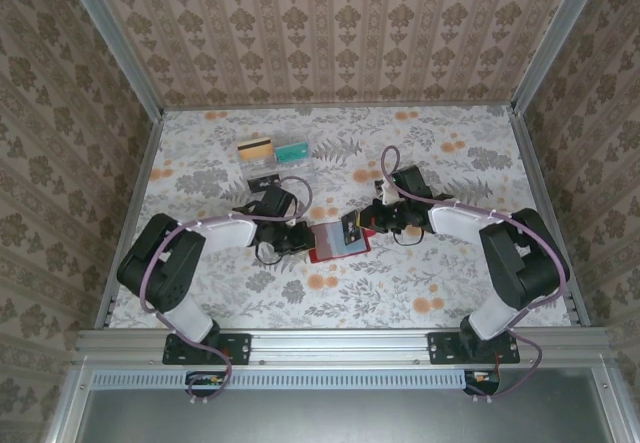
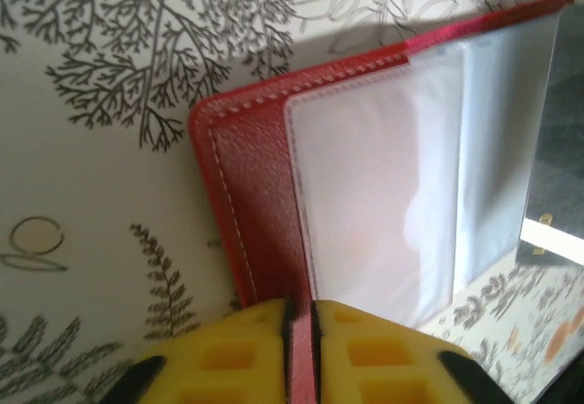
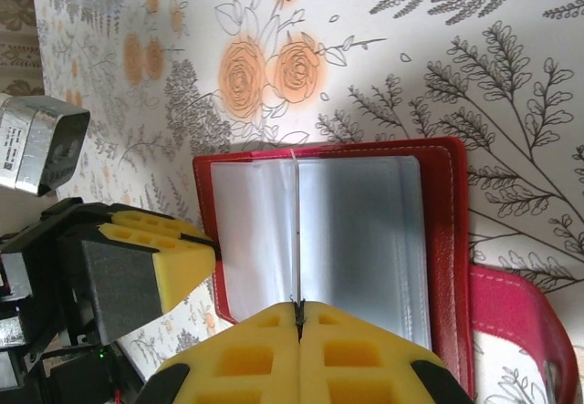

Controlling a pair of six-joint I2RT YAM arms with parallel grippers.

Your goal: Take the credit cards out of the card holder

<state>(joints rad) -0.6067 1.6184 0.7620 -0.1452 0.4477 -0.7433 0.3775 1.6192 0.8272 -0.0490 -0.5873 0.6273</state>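
Red folding card holder (image 1: 338, 243), open at frame centre on the counter (image 1: 450, 273). The left claw (image 2: 299, 331) clamps its cover; the right claw (image 3: 298, 326) pinches a black card. Probably drawing it out; next, find any remaining card.

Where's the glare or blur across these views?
Left wrist: white sheen washes out the clear sleeves of the card holder; the left gripper, close to the lens, is soft. Right wrist: sharp, milder sheen on the sleeves. Top external: even light, card holder small.
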